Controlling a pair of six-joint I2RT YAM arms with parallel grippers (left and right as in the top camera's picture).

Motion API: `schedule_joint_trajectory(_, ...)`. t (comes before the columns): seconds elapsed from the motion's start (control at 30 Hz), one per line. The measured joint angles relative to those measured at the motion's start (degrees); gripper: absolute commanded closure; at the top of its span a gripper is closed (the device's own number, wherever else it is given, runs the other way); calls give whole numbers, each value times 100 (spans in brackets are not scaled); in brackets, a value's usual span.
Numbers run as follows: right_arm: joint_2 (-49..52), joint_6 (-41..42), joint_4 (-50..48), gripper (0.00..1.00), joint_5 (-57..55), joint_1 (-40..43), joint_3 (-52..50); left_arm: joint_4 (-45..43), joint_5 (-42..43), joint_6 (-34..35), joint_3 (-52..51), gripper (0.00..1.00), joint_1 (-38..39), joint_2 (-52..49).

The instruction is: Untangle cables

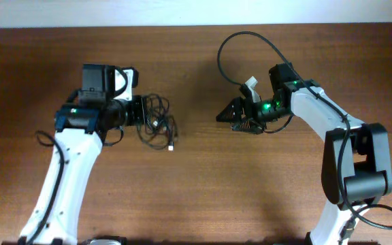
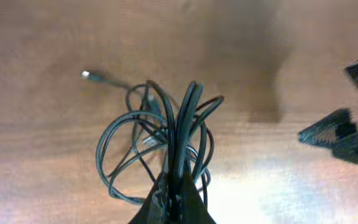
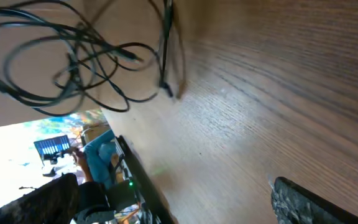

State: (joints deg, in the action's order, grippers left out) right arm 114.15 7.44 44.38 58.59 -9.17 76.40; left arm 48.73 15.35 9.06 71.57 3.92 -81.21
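Brown wood-grain table [image 1: 203, 197]; tangled black cables [image 1: 158, 125] held up over it, left of centre.

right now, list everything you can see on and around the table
cables: several in one tangle, exact count unclear, black, left of table centre
plugs: at least two seen, one silver-tipped, on a cord end sticking out of the tangle
table: one, brown wood, under everything
left arm: one, white and black, left side
right arm: one, white and black, right side
left claw: one, black, shut on the cables
right claw: one, black, open, empty, right of the tangle, apart from it
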Motion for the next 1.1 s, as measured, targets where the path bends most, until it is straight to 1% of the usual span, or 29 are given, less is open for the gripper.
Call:
schedule_joint_trajectory(0.1, 0, -22, 138, 2, -179, 0, 7, 15, 66, 2, -11, 99, 0, -400)
schedule_joint_trajectory(0.23, 0, -20, 391, 2, -640, 0, 20, 11, 505, 2, -15, 100, -2, -1023)
schedule_joint_trajectory(0.37, 0, -20, 459, 2, -761, 0, 20, -7, 697, -144, -15, 100, -2, -1172)
schedule_joint_trajectory(0.43, 0, -28, 511, 2, -734, 0, 20, -59, 1080, -533, -15, 100, -24, -1172)
schedule_joint_trajectory(0.5, 0, -179, 525, 2, -490, 0, 20, -118, 1668, -1154, -15, 100, -103, -1172)
schedule_joint_trajectory(0.53, 0, -227, 529, 2, -361, 0, 20, -131, 2175, -1394, -15, 100, -201, -1172)
schedule_joint_trajectory(0.57, 0, -291, 522, 2, -249, 0, 20, -138, 2409, -1622, -15, 100, -249, -1172)
schedule_joint_trajectory(0.6, 0, -310, 518, 2, -208, 0, 20, -138, 2568, -1814, -15, 100, -262, -1172)
schedule_joint_trajectory(0.67, 0, -326, 514, 2, -164, 0, 20, -138, 2719, -1985, -15, 100, -260, -1172)
schedule_joint_trajectory(0.87, 0, -334, 636, 2, -149, 0, 20, -138, 2721, -2085, -15, 100, -260, -1172)
schedule_joint_trajectory(1.0, 0, -334, 640, 2, -149, 0, 20, -140, 1945, -1499, -15, 99, -199, -1300)
schedule_joint_trajectory(1.1, 0, -337, 640, 2, -192, 0, 20, -140, 1716, -1281, -15, 93, 33, -1600)
